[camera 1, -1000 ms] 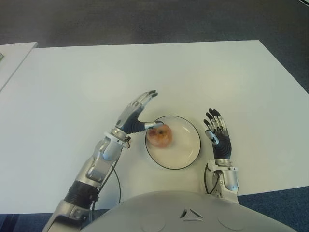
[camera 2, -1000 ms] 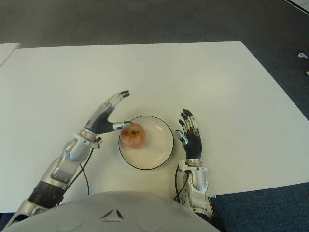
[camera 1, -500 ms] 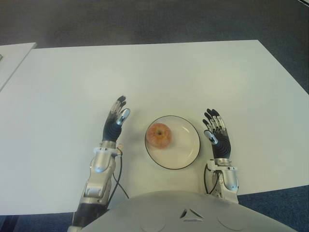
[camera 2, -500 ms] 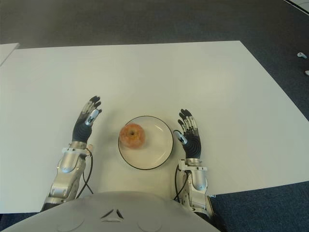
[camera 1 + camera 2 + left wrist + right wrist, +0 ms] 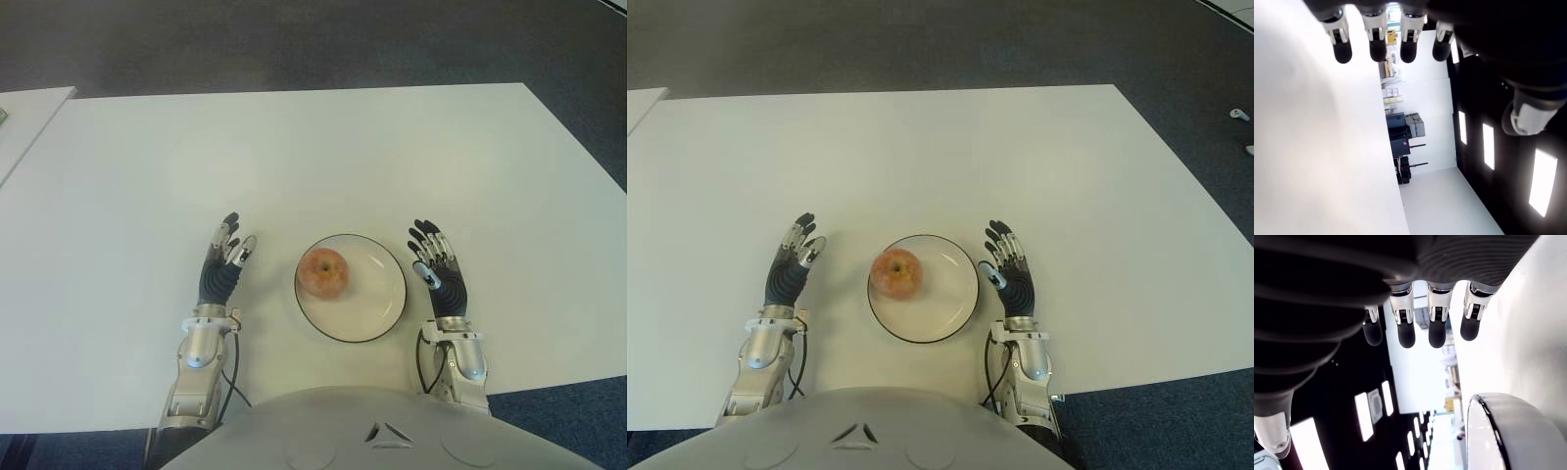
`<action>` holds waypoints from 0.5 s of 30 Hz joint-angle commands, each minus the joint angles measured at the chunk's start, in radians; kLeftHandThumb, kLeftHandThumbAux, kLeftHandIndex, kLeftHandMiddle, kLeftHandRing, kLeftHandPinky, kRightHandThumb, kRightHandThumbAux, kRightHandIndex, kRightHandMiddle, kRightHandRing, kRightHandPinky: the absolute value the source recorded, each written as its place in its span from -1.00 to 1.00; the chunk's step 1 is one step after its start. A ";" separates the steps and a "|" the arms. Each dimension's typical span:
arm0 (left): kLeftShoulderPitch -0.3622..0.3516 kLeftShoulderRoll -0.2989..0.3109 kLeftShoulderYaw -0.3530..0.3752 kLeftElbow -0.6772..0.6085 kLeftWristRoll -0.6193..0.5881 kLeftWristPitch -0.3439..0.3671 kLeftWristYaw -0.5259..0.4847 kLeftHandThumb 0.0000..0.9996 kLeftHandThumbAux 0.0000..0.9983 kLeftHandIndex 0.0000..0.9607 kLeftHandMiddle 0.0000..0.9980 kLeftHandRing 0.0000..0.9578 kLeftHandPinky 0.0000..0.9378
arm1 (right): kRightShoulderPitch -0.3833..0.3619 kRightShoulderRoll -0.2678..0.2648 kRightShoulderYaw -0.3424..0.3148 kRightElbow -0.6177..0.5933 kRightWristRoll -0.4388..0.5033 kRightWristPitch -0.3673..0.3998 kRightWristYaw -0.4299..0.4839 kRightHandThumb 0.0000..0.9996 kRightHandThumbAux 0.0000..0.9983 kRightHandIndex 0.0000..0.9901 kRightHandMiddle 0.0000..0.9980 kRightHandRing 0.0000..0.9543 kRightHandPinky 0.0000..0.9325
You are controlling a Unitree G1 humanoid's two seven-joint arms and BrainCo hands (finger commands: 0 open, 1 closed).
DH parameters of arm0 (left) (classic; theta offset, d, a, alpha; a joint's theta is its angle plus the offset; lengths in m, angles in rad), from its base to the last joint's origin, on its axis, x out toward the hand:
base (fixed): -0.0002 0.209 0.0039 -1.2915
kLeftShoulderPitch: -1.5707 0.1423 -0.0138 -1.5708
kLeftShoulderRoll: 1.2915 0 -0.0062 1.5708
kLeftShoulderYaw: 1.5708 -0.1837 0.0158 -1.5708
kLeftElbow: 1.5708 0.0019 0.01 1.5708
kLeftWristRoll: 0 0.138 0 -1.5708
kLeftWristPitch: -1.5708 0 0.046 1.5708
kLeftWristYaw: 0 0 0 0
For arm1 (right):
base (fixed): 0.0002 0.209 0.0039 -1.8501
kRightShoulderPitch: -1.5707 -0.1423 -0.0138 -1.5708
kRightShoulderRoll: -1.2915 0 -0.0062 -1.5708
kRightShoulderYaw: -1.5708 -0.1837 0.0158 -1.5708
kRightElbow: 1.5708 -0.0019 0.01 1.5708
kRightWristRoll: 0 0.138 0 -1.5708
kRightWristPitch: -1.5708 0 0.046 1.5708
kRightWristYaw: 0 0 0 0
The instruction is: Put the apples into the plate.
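Round apple (image 5: 323, 273) in black-rimmed white plate (image 5: 380, 311), left hand (image 5: 222, 270) and right hand (image 5: 438, 273) flanking — fingers spread, empty

My white desk (image 5: 323, 147) carries a white plate (image 5: 377, 304) with a dark rim, near its front edge at about 6 o'clock. A second white surface (image 5: 24, 117) sits apart at 10 o'clock.

A white table (image 5: 343, 147) stands on dark grey carpet (image 5: 294, 44), another table's corner (image 5: 24, 108) just beside it.
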 commanded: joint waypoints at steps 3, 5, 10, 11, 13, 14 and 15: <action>-0.001 0.012 -0.012 0.085 0.075 -0.103 0.015 -0.86 -0.09 -0.87 -0.95 -0.95 -0.87 | 0.016 -0.033 -0.026 0.078 0.013 0.113 0.002 -0.69 0.14 -0.80 -0.76 -0.82 -0.78; -0.001 0.015 -0.013 0.101 0.078 -0.111 0.007 -0.85 -0.08 -0.89 -0.95 -0.95 -0.88 | 0.016 -0.037 -0.028 0.074 0.015 0.118 0.003 -0.69 0.15 -0.80 -0.77 -0.83 -0.79; -0.001 0.009 -0.013 0.131 0.073 -0.108 0.002 -0.82 -0.06 -0.90 -0.93 -0.93 -0.85 | 0.010 -0.049 -0.034 0.067 0.022 0.129 0.012 -0.68 0.17 -0.81 -0.78 -0.84 -0.81; -0.001 0.007 -0.013 0.136 0.072 -0.109 0.004 -0.81 -0.05 -0.89 -0.91 -0.90 -0.81 | 0.010 -0.050 -0.034 0.065 0.022 0.130 0.012 -0.68 0.18 -0.81 -0.78 -0.85 -0.81; -0.007 0.000 -0.015 0.149 0.073 -0.113 0.011 -0.80 -0.04 -0.88 -0.89 -0.88 -0.77 | 0.004 -0.055 -0.039 0.068 0.026 0.133 0.016 -0.67 0.18 -0.82 -0.78 -0.85 -0.81; -0.012 -0.005 -0.015 0.160 0.073 -0.120 0.016 -0.79 -0.04 -0.87 -0.88 -0.87 -0.75 | 0.001 -0.057 -0.042 0.069 0.028 0.135 0.018 -0.67 0.18 -0.82 -0.79 -0.85 -0.81; -0.016 -0.009 -0.015 0.169 0.073 -0.125 0.020 -0.78 -0.03 -0.86 -0.86 -0.84 -0.71 | -0.002 -0.060 -0.045 0.071 0.030 0.137 0.020 -0.67 0.18 -0.82 -0.79 -0.86 -0.82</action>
